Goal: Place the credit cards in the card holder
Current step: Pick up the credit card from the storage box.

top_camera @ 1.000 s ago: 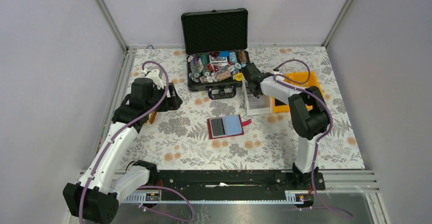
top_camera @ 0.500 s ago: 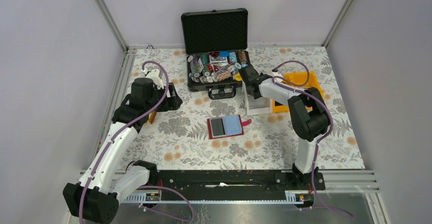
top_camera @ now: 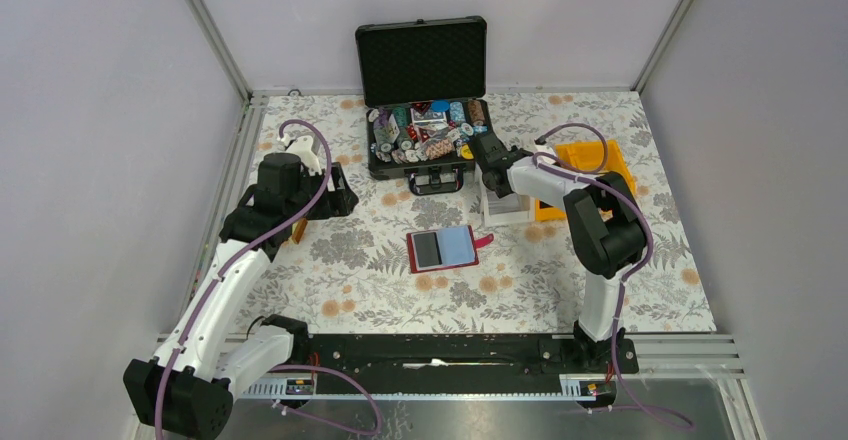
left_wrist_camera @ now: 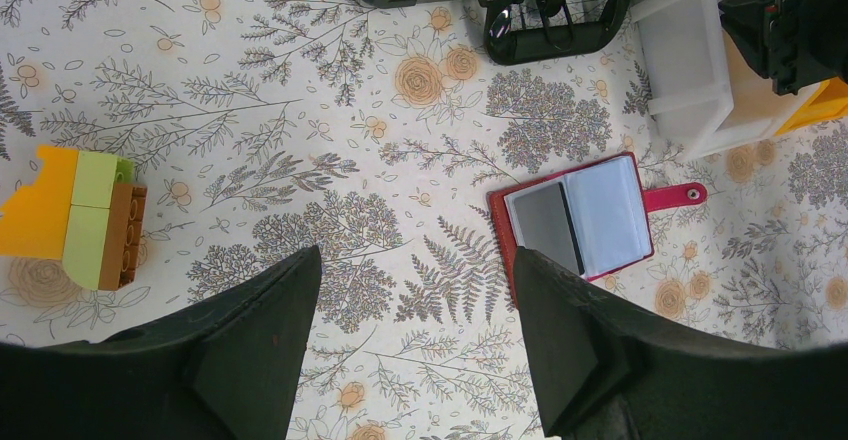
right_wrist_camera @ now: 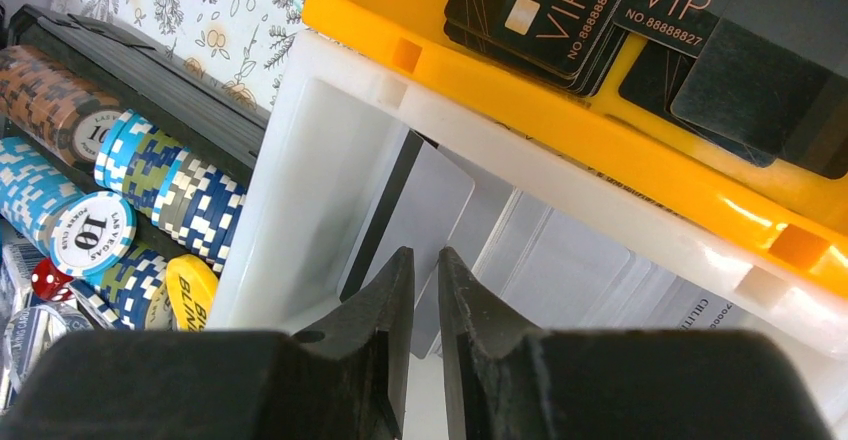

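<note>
The dark red card holder (top_camera: 445,249) lies open on the floral mat, with a dark card in its left half and a pale blue face on its right half; it also shows in the left wrist view (left_wrist_camera: 580,225). Pale grey-white credit cards (right_wrist_camera: 600,260) lie in a white bin (top_camera: 503,210); one with a black stripe (right_wrist_camera: 425,195) leans on the bin's wall. My right gripper (right_wrist_camera: 425,252) is down in this bin, its jaws a narrow gap apart over that card's lower edge, nothing between them. My left gripper (left_wrist_camera: 415,250) is wide open and empty, above the mat left of the holder.
An open black case (top_camera: 425,100) full of poker chips (right_wrist_camera: 150,180) stands at the back, just left of the white bin. A yellow bin (right_wrist_camera: 560,110) with black VIP cards (right_wrist_camera: 560,10) is right of it. Stacked toy bricks (left_wrist_camera: 85,220) lie at the left.
My right gripper has closed slightly in the white bin. The left arm and the card holder have not moved.
</note>
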